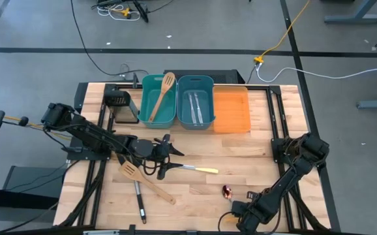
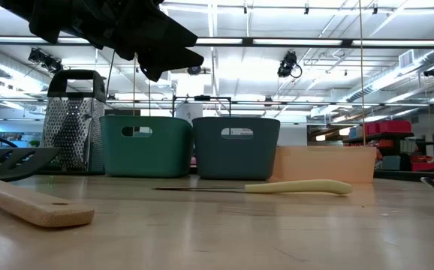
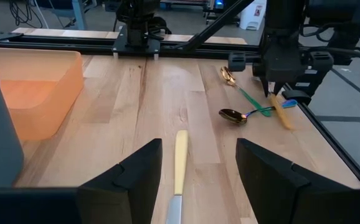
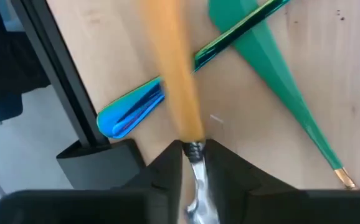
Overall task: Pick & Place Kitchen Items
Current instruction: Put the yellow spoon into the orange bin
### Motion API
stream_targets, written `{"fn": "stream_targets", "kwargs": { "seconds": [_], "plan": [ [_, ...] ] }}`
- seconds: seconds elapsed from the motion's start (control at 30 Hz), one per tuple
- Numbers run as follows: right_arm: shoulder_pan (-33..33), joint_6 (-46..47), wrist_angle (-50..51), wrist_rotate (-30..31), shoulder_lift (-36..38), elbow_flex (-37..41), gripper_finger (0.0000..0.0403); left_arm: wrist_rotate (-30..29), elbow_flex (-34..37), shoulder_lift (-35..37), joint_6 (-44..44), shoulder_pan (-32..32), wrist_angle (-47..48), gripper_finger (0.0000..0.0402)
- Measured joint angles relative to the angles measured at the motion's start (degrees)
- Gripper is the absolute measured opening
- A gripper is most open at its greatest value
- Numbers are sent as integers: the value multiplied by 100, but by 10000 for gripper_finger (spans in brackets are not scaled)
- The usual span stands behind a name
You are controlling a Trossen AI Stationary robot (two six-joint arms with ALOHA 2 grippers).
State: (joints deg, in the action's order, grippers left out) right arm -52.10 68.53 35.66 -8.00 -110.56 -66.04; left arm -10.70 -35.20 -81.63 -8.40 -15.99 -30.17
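Down at the tabletop's (image 1: 241,163) near right corner, the right gripper (image 4: 194,163) clenches the metal neck of an orange-handled utensil (image 4: 174,68) among coloured-handled spoons (image 3: 245,114), while the left gripper (image 3: 195,180) hangs spread over the yellow-handled knife (image 1: 198,170).

Both arms (image 1: 87,134) are dark, jointed and boxy, each gripper (image 3: 195,180) ending in two flat black fingers.

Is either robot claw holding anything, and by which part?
The right gripper pinches an orange-handled utensil at its metal neck. The left gripper holds nothing.
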Motion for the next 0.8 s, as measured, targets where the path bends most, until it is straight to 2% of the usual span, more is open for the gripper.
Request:
{"fn": "stream_targets", "kwargs": {
  "seconds": [0.1,0.4,0.57,0.67,0.8],
  "plan": [
    [2,-18,27,-40,-5,2,36,0,0,-2,2,-2,2,210],
    [-4,136,15,-34,71,6,34,0,0,0,7,-2,0,211],
    [-7,224,192,294,330,43,34,0,0,-2,4,-1,-1,210],
    [0,350,410,347,530,41,6,0,0,-2,4,-2,-1,210],
    [-4,433,528,332,733,41,4,0,0,-2,4,-1,-1,210]
  ]
}}
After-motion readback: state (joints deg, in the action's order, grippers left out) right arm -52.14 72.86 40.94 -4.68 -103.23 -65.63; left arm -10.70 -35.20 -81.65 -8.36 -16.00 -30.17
